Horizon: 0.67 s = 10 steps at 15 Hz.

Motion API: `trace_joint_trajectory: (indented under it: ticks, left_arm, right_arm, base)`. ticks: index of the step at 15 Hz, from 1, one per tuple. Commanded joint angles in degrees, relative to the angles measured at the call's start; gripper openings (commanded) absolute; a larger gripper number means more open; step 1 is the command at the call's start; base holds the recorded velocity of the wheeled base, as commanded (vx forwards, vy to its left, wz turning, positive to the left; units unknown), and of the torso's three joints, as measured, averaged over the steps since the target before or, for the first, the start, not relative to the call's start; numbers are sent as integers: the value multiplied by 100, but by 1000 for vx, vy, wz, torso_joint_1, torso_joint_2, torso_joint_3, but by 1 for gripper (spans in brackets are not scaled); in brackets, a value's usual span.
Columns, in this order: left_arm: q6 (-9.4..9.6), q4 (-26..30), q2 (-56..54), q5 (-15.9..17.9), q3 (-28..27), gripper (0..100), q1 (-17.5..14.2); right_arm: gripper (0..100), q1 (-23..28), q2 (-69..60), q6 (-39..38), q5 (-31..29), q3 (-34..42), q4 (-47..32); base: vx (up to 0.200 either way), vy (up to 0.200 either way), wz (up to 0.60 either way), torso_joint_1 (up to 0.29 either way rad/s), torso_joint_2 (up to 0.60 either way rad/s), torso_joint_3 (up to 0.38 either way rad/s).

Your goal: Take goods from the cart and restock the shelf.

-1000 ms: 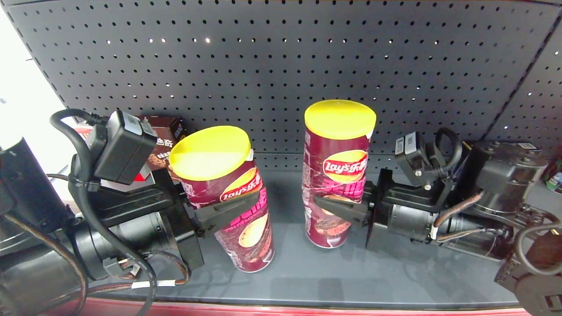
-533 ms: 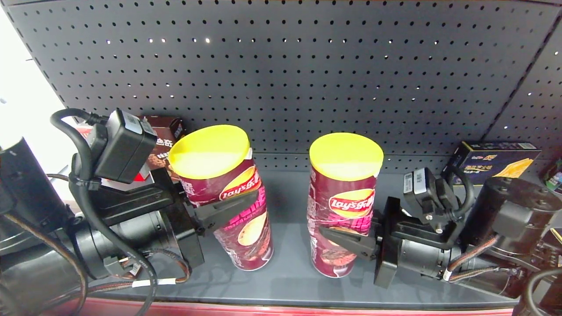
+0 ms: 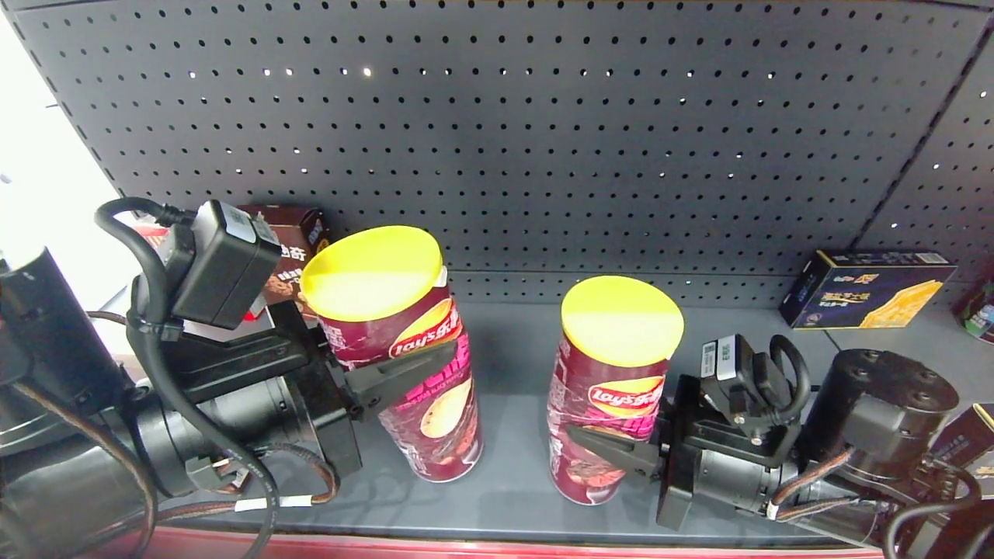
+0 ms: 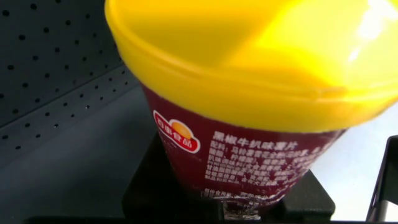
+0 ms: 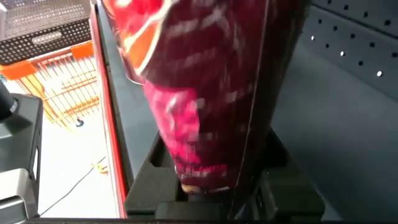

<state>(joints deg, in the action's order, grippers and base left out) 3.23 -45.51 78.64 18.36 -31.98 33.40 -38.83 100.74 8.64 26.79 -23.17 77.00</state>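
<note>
Two maroon chip cans with yellow lids are on the grey shelf [image 3: 512, 497]. The left can [image 3: 423, 404] leans to the left with its base on the shelf. My left gripper [image 3: 415, 359] is shut on its middle from the left side. In the left wrist view the same can [image 4: 249, 168] rises from between the jaws, lid [image 4: 249, 56] close to the camera. The right can [image 3: 609, 396] is nearly upright near the shelf's front, and my right gripper [image 3: 598, 439] is shut on its lower half from the right. The right wrist view shows that can [image 5: 211, 93] held between the jaws.
A perforated back panel [image 3: 497, 155] closes the shelf behind. A brown box [image 3: 299, 233] stands at the back left, a dark blue box [image 3: 870, 287] lies at the back right. The shelf's red front edge [image 5: 109, 124] and the orange cart [image 5: 56, 68] below show in the right wrist view.
My right gripper has brought its can down and toward the shelf's front, a little to the right, uncovering the blue box behind. The left gripper and its can have barely moved.
</note>
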Motion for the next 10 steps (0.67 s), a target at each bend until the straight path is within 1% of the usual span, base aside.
trace_joint_trajectory:
  ticks: [1,2,3,6,8,10]
  left_arm:
    - [2,-2,2,1,7,0,0]
    - [2,-2,11,1,16,0,0]
    - [2,-2,11,1,34,0,0]
    - [2,-11,2,1,42,0,8]
    - [2,-11,20,10,51,0,8]
    - [2,-11,20,10,51,0,8]
  right_arm:
    - [0,7,147,23,1,41,-27]
    - [0,7,139,23,1,67,-27]
    - [100,-2,103,23,-8,85,-27]
    - [100,7,-55,32,-16,226,70]
    - [100,7,-389,32,1,375,88]
    - [100,-37,-1057,23,28,683,26]
  base:
    - [0,0,0,0,0,0]
    - [0,0,0,0,0,0]
    - [0,0,0,0,0,0]
    - [0,0,0,0,0,0]
    - [0,0,0,0,0,0]
    - [0,0,0,0,0,0]
